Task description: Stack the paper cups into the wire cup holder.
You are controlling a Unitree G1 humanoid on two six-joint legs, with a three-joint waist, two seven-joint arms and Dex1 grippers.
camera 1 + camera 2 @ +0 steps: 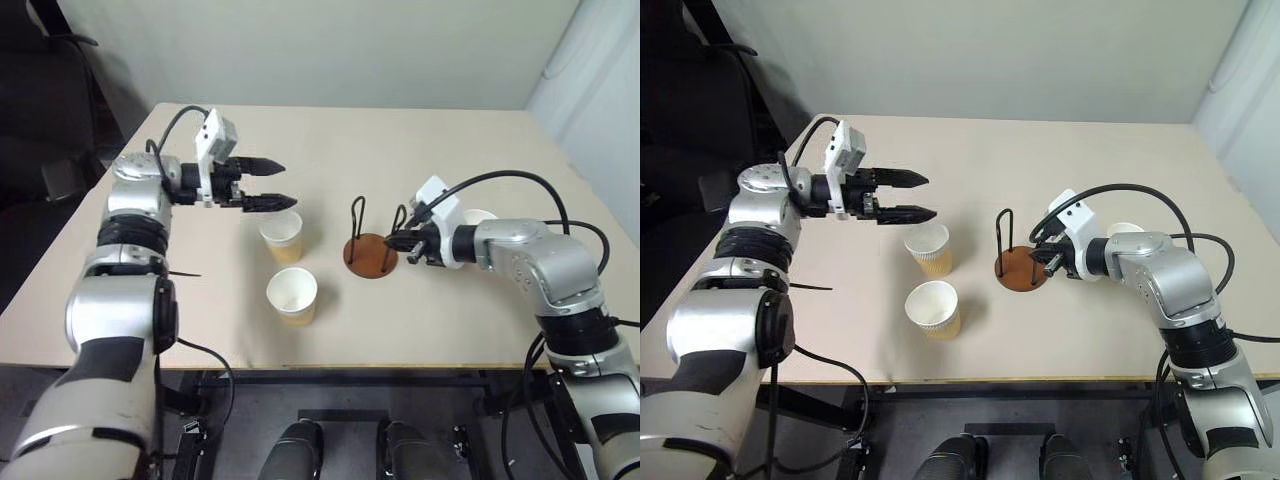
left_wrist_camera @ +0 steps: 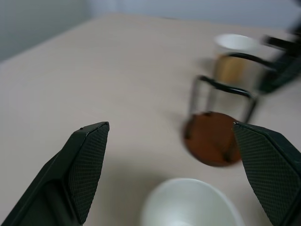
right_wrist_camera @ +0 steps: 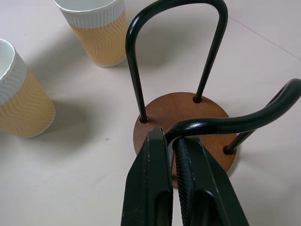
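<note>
Two paper cups stand upright on the table, one [image 1: 282, 236] further back and one [image 1: 292, 295] nearer the front edge. A third paper cup [image 1: 478, 217] peeks out behind my right wrist. The wire cup holder [image 1: 371, 255], a brown disc with two black wire loops, stands right of the cups with nothing in it. My right gripper [image 3: 170, 136] is shut on the holder's right-hand loop [image 3: 225, 123]. My left gripper [image 1: 290, 184] hovers open just above and behind the far cup, pointing right, with nothing between its fingers [image 2: 89, 165].
The beige table [image 1: 400, 150] stretches bare behind the cups and holder. Its front edge runs close below the near cup. Black cables [image 1: 520, 180] loop over my right forearm. A dark chair [image 1: 50, 120] stands beyond the table's left side.
</note>
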